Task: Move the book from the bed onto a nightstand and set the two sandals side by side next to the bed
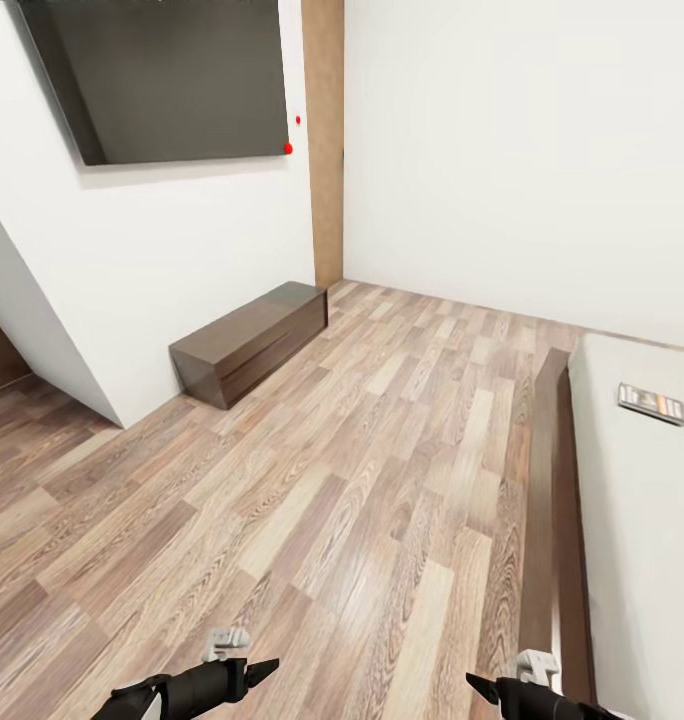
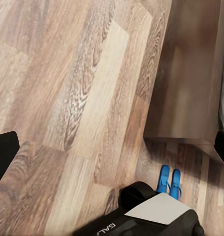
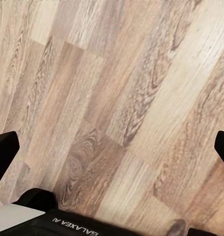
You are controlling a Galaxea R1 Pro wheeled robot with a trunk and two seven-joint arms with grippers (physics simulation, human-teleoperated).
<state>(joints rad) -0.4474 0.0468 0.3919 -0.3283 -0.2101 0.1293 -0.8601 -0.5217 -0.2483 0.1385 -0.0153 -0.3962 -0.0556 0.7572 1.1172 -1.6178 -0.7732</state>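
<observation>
The book (image 1: 652, 403), dark with an orange strip, lies flat on the pale mattress of the bed (image 1: 642, 540) at the right. The bed's dark brown frame (image 1: 552, 480) runs along the floor beside me. In the left wrist view the two blue sandals (image 2: 169, 181) lie side by side on the floor, close to the brown frame (image 2: 185, 73) and just behind my base. My left gripper (image 1: 262, 668) and right gripper (image 1: 479, 684) hang low over bare planks, both open and holding nothing. The nightstand is out of view.
A low dark TV bench (image 1: 252, 340) stands against the white wall under a wall-mounted screen (image 1: 172, 80). A wood-plank floor (image 1: 362, 500) spreads between bench and bed. My own base (image 2: 151, 216) sits near the sandals.
</observation>
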